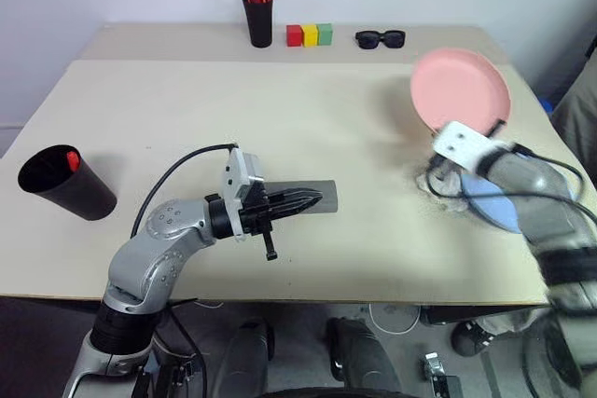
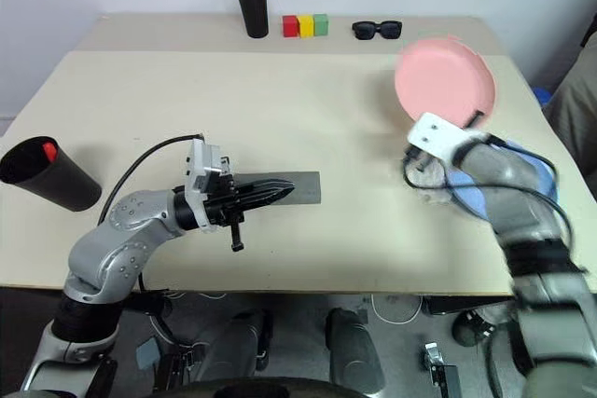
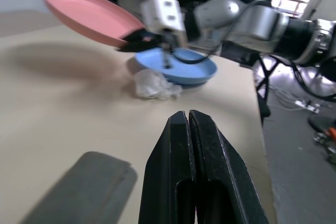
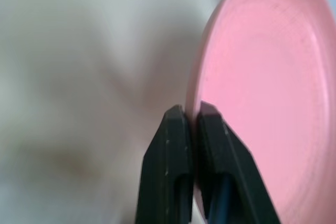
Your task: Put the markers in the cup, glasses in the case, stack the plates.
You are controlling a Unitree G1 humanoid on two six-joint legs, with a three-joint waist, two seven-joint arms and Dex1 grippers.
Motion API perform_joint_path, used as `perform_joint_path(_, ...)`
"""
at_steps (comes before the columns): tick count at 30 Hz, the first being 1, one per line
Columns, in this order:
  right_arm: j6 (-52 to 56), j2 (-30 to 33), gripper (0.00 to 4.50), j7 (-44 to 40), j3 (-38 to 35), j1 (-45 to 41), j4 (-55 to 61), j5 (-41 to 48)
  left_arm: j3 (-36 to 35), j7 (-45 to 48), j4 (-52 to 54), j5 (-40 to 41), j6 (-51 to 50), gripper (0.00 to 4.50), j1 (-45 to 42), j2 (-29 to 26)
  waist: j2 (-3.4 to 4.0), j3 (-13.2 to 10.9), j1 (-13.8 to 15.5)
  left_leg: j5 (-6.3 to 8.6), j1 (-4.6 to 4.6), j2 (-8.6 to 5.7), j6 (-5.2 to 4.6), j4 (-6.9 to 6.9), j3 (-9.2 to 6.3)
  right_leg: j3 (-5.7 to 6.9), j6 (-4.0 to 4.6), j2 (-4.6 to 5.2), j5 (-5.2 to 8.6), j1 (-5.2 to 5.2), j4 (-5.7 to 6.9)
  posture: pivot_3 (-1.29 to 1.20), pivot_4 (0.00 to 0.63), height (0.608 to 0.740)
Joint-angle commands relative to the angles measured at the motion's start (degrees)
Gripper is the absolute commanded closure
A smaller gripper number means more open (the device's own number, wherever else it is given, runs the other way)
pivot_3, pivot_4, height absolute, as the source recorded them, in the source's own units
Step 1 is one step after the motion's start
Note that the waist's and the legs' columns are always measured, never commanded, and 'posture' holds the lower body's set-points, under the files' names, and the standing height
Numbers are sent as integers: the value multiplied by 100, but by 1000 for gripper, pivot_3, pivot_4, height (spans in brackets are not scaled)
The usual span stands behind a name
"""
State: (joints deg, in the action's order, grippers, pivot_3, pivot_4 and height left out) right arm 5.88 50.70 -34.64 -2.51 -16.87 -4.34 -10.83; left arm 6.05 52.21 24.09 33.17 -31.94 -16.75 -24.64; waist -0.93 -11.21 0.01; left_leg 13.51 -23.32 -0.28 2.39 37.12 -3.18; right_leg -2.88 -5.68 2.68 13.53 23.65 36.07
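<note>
Salmon pink plate (image 1: 459, 89) is pinched at its near rim by the right gripper (image 4: 191, 114) and lifted, tilted, off the bench (image 1: 280, 118). Just below that gripper lies the light blue plate (image 3: 176, 65). The left gripper (image 1: 303, 199), fingers pressed together and empty, hovers over the grey case (image 2: 298, 188)

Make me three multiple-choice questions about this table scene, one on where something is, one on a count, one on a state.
1. Where are the sunglasses?
A. at the table's far edge
B. inside the black cup
C. on the blue plate

2. How many coloured blocks stand in the row?
A. two
B. three
C. five

3. What state is the pink plate in?
A. flat on the table
B. lifted, held by the right gripper
C. broken

Answers: 1 A, they lie beside the blocks; 2 B, red, yellow, green; 3 B, the fingers pinch its rim.
</note>
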Motion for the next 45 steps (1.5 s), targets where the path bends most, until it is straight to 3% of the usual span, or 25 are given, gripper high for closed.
perform_joint_path(1,631,349,4463,-352,-1001,985,1198,292,178,235,-129,11,214,4500,-136,31,1,1,-22,0,4,0,0,2,2,-2,1,-1,1,-3,1,0,150,740)
perform_joint_path(4,877,451,4463,-446,-1344,1660,1519,261,297,368,-301,-10,299,4500,-249,65,3,2,-115,0,21,3,0,6,13,-9,4,-4,1,-13,2,0,150,740)
perform_joint_path(10,1279,466,4463,-722,-1499,2046,1713,439,392,453,-421,-55,422,4500,-302,38,11,7,-129,0,48,10,0,-2,29,-19,8,-9,3,-23,3,0,150,740)
perform_joint_path(13,1377,535,3590,-786,-1490,2130,1792,373,403,458,-375,-33,417,4500,-259,5,11,7,-93,0,42,8,0,0,29,-20,6,-6,5,-23,1,0,150,740)
perform_joint_path(18,1536,489,1112,-968,-1777,2018,2137,762,429,443,-355,-19,432,4500,-225,-21,11,7,-77,0,38,7,0,2,27,-19,5,-4,5,-23,-1,0,150,740)
perform_joint_path(23,1898,254,1112,-1185,-1738,1656,2497,1530,472,462,-448,-54,482,4500,-281,14,10,6,-95,0,38,9,0,1,26,-19,4,-7,5,-23,-1,0,150,740)
perform_joint_path(31,1443,-558,1112,-155,-215,802,1508,633,443,325,-312,-35,428,4500,-210,27,7,7,-90,0,35,8,0,0,24,-17,6,-6,5,-20,-3,0,150,740)
perform_joint_path(38,873,-689,1112,476,247,447,405,7,371,142,-130,39,329,4500,-125,-42,7,7,-82,0,29,6,0,1,23,-17,6,-4,4,-19,-5,0,150,740)
perform_joint_path(41,782,-697,1957,490,270,399,292,-14,379,98,-95,53,310,4500,-105,-45,8,7,-77,0,31,6,0,1,22,-17,6,-5,4,-20,-4,0,150,740)
perform_joint_path(45,792,-673,3981,448,249,428,419,-5,395,68,-98,67,293,4500,-117,-14,8,7,-85,0,30,6,0,1,22,-17,6,-5,4,-19,-4,0,150,740)
